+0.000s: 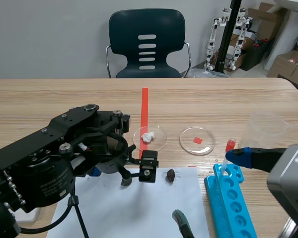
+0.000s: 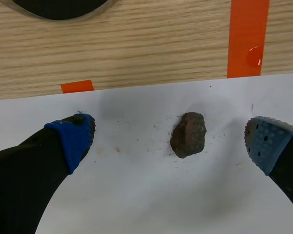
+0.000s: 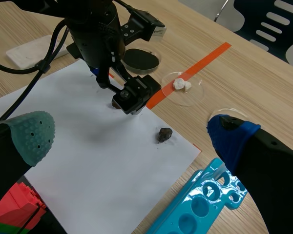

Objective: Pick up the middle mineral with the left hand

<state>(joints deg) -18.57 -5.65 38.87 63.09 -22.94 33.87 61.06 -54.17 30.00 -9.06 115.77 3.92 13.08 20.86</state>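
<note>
A brown, rough mineral (image 2: 187, 134) lies on the white paper (image 2: 136, 195). My left gripper (image 2: 171, 139) is open around it, one blue pad (image 2: 75, 136) on each side and clear of the stone. In the scene view the left gripper (image 1: 111, 176) hangs low over the paper (image 1: 134, 208) and hides this stone. A second dark mineral (image 1: 171, 174) (image 3: 164, 134) lies on the paper to the right of the left gripper (image 3: 107, 80). My right gripper (image 3: 131, 134) (image 1: 208, 188) is open and holds nothing, above the paper's right edge.
A petri dish (image 1: 159, 144) (image 3: 195, 92) holds a white mineral (image 1: 148, 137). To its right are a dish with a red square (image 1: 197, 140) and a clear cup (image 1: 265, 126). A blue tube rack (image 1: 228, 203) (image 3: 200, 204) lies right of the paper. A black dish (image 3: 141, 58) (image 2: 58, 5) sits beyond the left gripper.
</note>
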